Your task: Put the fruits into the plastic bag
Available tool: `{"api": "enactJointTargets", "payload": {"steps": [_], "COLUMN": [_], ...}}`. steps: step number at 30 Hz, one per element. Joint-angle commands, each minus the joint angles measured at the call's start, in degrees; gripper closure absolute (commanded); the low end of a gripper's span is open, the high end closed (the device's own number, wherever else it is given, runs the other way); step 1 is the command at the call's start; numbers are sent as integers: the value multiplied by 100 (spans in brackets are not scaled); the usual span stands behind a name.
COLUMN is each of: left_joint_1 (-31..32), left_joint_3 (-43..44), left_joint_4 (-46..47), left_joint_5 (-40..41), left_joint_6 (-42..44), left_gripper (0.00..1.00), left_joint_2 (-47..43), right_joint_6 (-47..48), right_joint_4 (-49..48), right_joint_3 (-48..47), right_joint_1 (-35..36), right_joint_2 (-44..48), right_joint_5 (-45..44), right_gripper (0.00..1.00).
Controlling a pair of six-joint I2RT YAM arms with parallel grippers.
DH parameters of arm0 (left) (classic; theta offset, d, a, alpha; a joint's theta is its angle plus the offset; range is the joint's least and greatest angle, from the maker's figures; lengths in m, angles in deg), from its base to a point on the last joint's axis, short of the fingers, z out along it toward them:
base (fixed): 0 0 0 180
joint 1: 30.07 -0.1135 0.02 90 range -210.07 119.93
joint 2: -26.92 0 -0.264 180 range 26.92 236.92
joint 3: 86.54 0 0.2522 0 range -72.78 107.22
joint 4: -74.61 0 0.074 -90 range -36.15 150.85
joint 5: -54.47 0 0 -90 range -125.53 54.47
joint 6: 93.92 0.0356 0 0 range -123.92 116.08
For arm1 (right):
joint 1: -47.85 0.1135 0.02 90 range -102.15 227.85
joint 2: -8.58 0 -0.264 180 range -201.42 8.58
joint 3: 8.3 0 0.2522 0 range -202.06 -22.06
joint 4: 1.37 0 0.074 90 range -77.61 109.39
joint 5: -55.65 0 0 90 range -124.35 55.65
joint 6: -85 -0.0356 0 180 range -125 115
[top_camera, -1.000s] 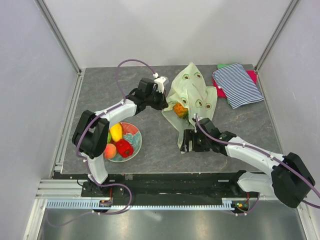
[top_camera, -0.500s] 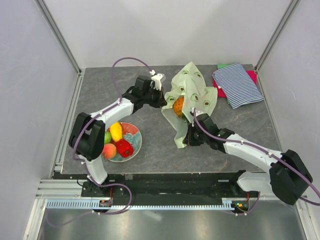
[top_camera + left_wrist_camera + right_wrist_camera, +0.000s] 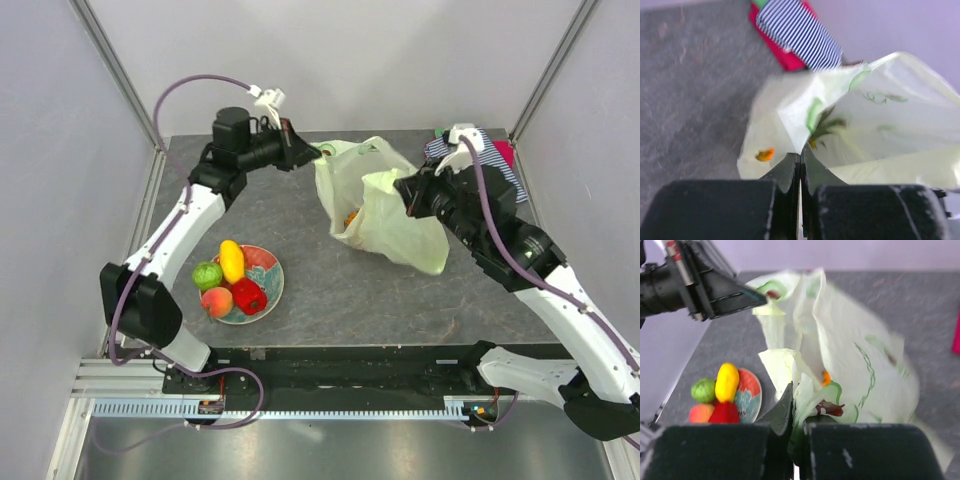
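Observation:
The pale green plastic bag (image 3: 385, 215) hangs lifted between both arms, its mouth stretched open. My left gripper (image 3: 318, 152) is shut on the bag's left edge (image 3: 795, 127). My right gripper (image 3: 408, 196) is shut on the opposite edge (image 3: 812, 400). An orange pineapple (image 3: 350, 217) with green leaves (image 3: 825, 126) lies inside the bag. On the red plate (image 3: 268, 280) at the front left sit a yellow lemon (image 3: 232, 262), a green apple (image 3: 207, 275), a peach (image 3: 216, 301) and a red pepper-like piece (image 3: 249, 296). The same fruits show in the right wrist view, the lemon (image 3: 727, 382) on top.
A striped blue-white folded cloth (image 3: 500, 165) lies on a red cloth at the back right corner, also in the left wrist view (image 3: 800, 35). Grey walls and metal frame posts enclose the dark table (image 3: 320, 295).
The right gripper has closed on the bag's edge. Both arms have risen and pulled apart, lifting the bag and spreading its mouth. The left arm swung back and left.

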Motion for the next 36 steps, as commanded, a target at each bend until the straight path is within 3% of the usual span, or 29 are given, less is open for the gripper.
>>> {"api": "enactJointTargets", "payload": {"steps": [1,6,13,21,26,29,32,33,35,36], "left_joint_1": [-327,-741,-864,-934,-934,-926,-926,-934,-926,-926], "left_joint_3": [545,845,-42,-570,-596,-658,-702,-702,-702,-719], "left_joint_4": [111,-301,-688,-908,-952,-882,-715,-689,-636,-627], "left_joint_5": [-632,-966,-607,-141,-80,-9,-26,-35,26,96], "left_joint_6": [-628,-567,56,461,488,593,593,567,523,506], "left_gripper": [98,99,98,98,98,89,73,58,41,27], "left_joint_2": [-464,-403,-535,-702,-842,-1044,-1282,-1334,-1519,-1598], "right_joint_6": [726,832,684,446,349,332,217,165,129,120], "right_joint_4": [426,356,145,-224,-540,-856,-1198,-1278,-1419,-1446], "right_joint_3": [-881,-858,478,1253,1218,1183,1183,1174,1139,1139], "right_joint_1": [-40,-66,-66,-75,-75,-66,-66,-66,-66,-66], "right_joint_2": [-223,-294,-39,224,417,470,471,462,427,409], "right_joint_5": [-714,-785,-285,2076,2414,2712,3274,3406,3723,3828], "right_gripper": [100,100,100,100,100,100,100,100,100,100]}}
